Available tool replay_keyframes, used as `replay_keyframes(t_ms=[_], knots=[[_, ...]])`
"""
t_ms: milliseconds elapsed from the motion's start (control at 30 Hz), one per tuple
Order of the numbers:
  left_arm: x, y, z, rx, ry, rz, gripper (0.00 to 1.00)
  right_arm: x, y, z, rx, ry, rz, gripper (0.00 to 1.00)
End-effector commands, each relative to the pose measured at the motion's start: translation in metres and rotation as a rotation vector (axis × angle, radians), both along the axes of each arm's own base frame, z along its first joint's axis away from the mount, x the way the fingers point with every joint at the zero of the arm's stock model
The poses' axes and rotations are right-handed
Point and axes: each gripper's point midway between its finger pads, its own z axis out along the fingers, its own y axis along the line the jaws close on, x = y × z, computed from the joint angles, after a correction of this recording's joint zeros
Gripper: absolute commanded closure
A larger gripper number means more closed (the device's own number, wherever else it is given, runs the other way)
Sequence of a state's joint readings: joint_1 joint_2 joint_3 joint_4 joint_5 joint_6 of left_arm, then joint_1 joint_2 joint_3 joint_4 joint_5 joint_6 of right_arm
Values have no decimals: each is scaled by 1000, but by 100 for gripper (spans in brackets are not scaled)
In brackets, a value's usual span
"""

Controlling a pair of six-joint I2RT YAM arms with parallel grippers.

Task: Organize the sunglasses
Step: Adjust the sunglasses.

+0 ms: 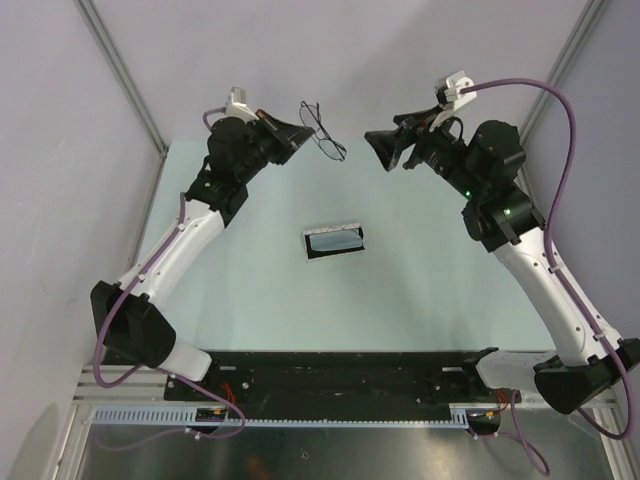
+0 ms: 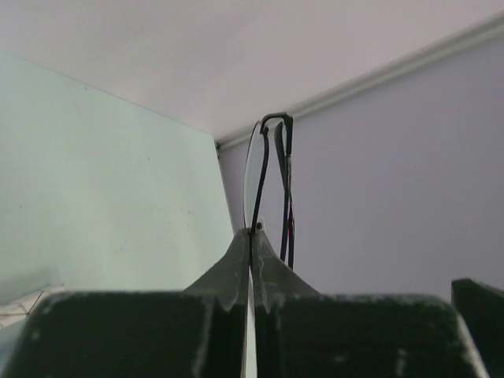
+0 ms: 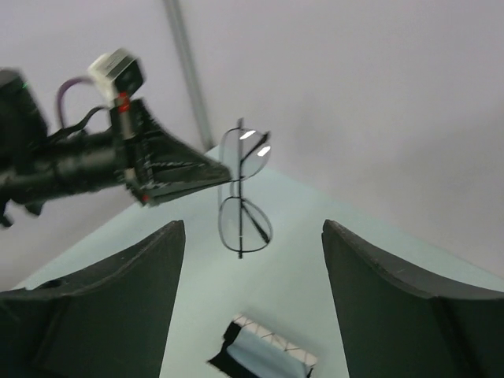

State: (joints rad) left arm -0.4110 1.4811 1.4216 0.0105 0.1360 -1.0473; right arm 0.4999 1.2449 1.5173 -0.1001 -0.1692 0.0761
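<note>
Thin black-framed sunglasses (image 1: 324,131) with clear-looking lenses hang in the air above the far part of the table. My left gripper (image 1: 303,133) is shut on their frame; in the left wrist view the frame (image 2: 268,185) rises straight up from the pinched fingertips (image 2: 253,235). My right gripper (image 1: 377,150) stands open a short way to the right of the glasses, facing them, with nothing between its fingers. In the right wrist view the glasses (image 3: 244,193) hang ahead of its spread fingers. An open dark case (image 1: 334,241) with a pale blue lining lies flat mid-table.
The pale green table (image 1: 400,300) is boxed in by grey walls with metal posts at the far corners (image 1: 125,80). A black rail (image 1: 330,375) carrying both arm bases runs along the near edge. Purple cables (image 1: 570,130) loop off the right arm.
</note>
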Motion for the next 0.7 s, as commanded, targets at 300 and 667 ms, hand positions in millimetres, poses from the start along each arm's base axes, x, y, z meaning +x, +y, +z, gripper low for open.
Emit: replay_keyframes(t_ms=[300,667], knots=[[-61,-34,40,184,-347,-448,100,-38,63,-31,-34,116,504,35],[-81,-36,28,184,-347,-530,100,-12,71,-59,-31,246,412,66]])
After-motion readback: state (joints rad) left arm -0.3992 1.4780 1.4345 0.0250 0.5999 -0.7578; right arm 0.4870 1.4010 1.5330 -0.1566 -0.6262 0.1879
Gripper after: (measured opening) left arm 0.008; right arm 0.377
